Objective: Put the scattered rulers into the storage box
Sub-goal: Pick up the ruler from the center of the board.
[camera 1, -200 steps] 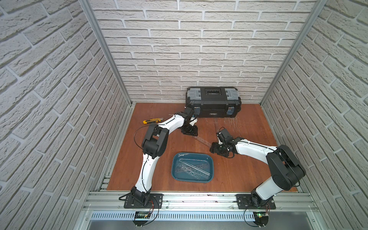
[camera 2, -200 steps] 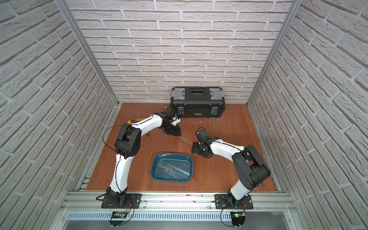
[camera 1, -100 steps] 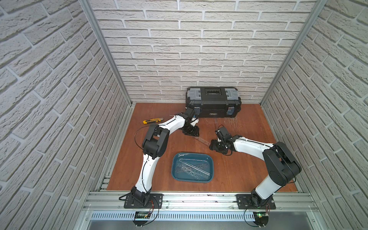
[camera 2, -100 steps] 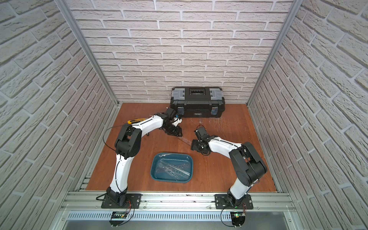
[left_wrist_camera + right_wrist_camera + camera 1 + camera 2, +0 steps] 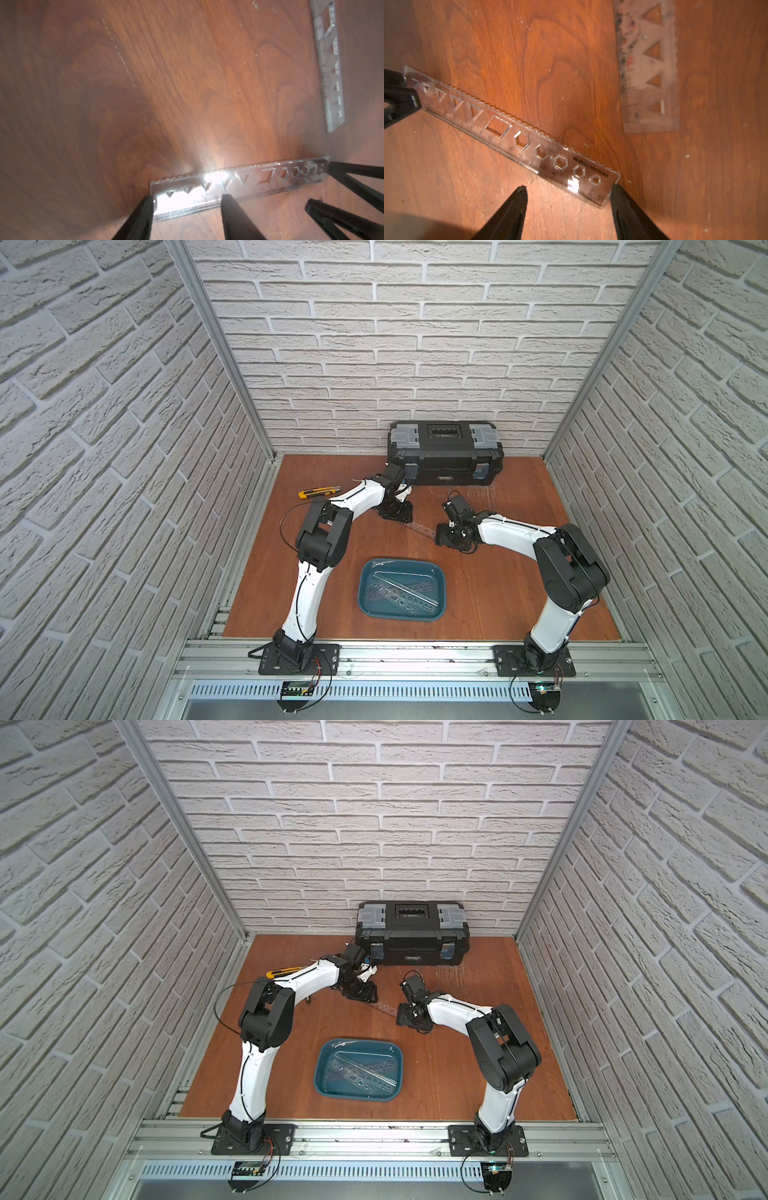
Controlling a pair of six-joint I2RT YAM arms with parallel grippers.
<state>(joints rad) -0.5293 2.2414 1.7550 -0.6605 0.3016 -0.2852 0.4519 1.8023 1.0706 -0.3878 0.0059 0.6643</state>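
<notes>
Most of the reddish-brown wooden tabletop (image 5: 519, 601) lies bare. The open room is widest toward the right wall and along the front edge, and brick panels close three sides. Against the back wall sits the black plastic toolbox with grey lid compartments (image 5: 446, 452). Near the front, between the arm bases, the shallow teal plastic tray (image 5: 362, 593) with rounded corners holds several clear rulers (image 5: 405, 591) crossing one another, too overlapped to count. One long clear stencil ruler (image 5: 419, 526) lies flat on the wood between toolbox and tray, reaching from the left gripper (image 5: 397, 514) to the right gripper (image 5: 442, 536). The left gripper's jaws stand spread, with one fingertip (image 5: 148, 204) at the ruler's short end, which glare whitens. The right gripper's jaws are spread too, pinching nothing, and one fingertip (image 5: 618, 195) touches the ruler's corner. A second clear ruler (image 5: 648, 68), cut off by the frame, lies nearby. The yellow-black utility knife (image 5: 318, 492) rests toward the back left. In a top view the knife (image 5: 284, 971) is partly hidden behind the left arm.
</notes>
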